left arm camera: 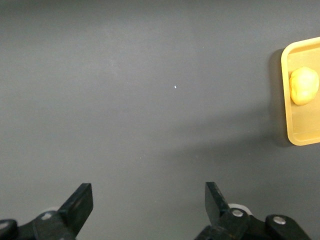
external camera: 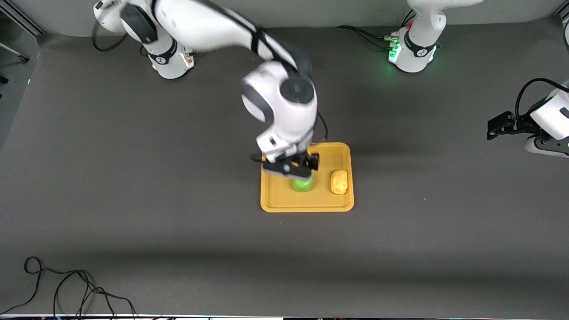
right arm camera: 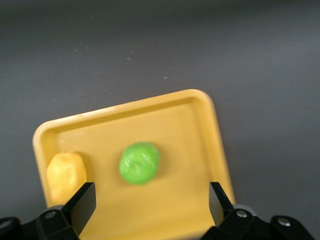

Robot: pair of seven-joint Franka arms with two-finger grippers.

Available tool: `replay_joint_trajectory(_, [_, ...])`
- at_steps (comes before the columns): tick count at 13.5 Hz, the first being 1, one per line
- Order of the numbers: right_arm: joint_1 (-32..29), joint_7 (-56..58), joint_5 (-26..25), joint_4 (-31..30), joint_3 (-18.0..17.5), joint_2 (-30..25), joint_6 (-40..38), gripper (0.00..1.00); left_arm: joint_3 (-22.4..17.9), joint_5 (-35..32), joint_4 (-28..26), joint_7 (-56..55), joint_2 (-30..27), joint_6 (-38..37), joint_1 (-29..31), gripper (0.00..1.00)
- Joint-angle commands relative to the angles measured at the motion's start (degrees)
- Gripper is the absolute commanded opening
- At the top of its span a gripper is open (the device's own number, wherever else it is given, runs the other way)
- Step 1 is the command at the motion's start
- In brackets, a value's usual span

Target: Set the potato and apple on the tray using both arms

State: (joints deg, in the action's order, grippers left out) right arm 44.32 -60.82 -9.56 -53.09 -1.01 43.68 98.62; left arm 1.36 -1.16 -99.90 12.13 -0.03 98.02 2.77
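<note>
Apple and potato both lie on the tray, centre of the front frame, apart from each other. Right gripper hangs over the apple, fingers spread, nothing held. Left gripper, at the frame's right edge over bare table, is likewise released and waits.

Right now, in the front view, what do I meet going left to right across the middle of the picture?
Right claw open over the tray → apple on the tray → potato on the tray → left claw, open, waiting over bare table at the left arm's end.
</note>
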Motion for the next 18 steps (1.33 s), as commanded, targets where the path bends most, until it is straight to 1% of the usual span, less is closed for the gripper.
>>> replay_joint_trajectory(1, [-0.3, 1.7, -0.2, -3.8, 0.3, -8.6, -7.4, 1.00, -0.2, -0.6, -0.1, -0.5, -0.4, 0.7, -0.8, 1.00])
replay_joint_trajectory(3, [-3.7, 10.4, 0.2, -7.5, 0.5, -14.9, -14.0, 1.00, -0.2, -0.6, -0.1, -0.5, -0.2, 1.4, -0.8, 1.00])
replay_joint_trajectory(4, [-6.2, 13.8, 2.1, -10.1, 0.5, -18.2, -14.9, 1.00, -0.3, -0.6, -0.6, -0.6, -0.3, 1.0, -0.7, 1.00])
replay_joint_trajectory(6, [-13.2, 21.3, 6.0, -19.7, 0.1, -27.0, -13.2, 1.00, -0.2, -0.6, -0.6, -1.7, -0.7, -0.5, -0.7, 1.00])
replay_joint_trajectory(8, [-21.5, 30.6, 7.6, -30.0, -0.4, -35.4, -10.0, 1.00, -0.2, -0.6, -0.6, -2.3, -0.3, 0.0, -0.8, 1.00])
replay_joint_trajectory(9, [-25.0, 35.2, 8.4, -33.4, -0.5, -38.4, -8.9, 1.00, -0.2, -0.5, -0.6, -2.3, -0.3, 0.2, -0.8, 1.00])
replay_joint_trajectory(10, [-28.8, 38.8, 9.4, -35.5, -0.5, -40.1, -8.5, 1.00, -0.2, -0.3, -0.6, -2.2, -0.2, 0.4, -0.8, 1.00])
replay_joint_trajectory(12, [-35.1, 45.7, 10.4, -37.4, -0.5, -41.9, -8.5, 1.00, -0.2, -0.2, -0.6, -2.3, 0.0, 0.8, -0.8, 1.00])
replay_joint_trajectory(14, [-40.6, 51.7, 10.5, -37.8, -0.5, -42.2, -8.5, 1.00, -0.2, -0.6, -0.6, -2.4, -0.1, 1.2, -0.8, 1.00])
replay_joint_trajectory(15, [-43.0, 54.1, 10.5, -37.8, -0.5, -42.2, -8.5, 1.00, -0.3, -0.7, -0.7, -2.5, -0.1, 3.0, -0.8, 1.00])
replay_joint_trajectory(18, [-45.8, 59.1, 10.2, -37.7, 0.2, -42.0, -8.3, 1.00, -0.3, -0.6, -1.3, -5.2, -0.1, 4.4, -0.5, 1.00])
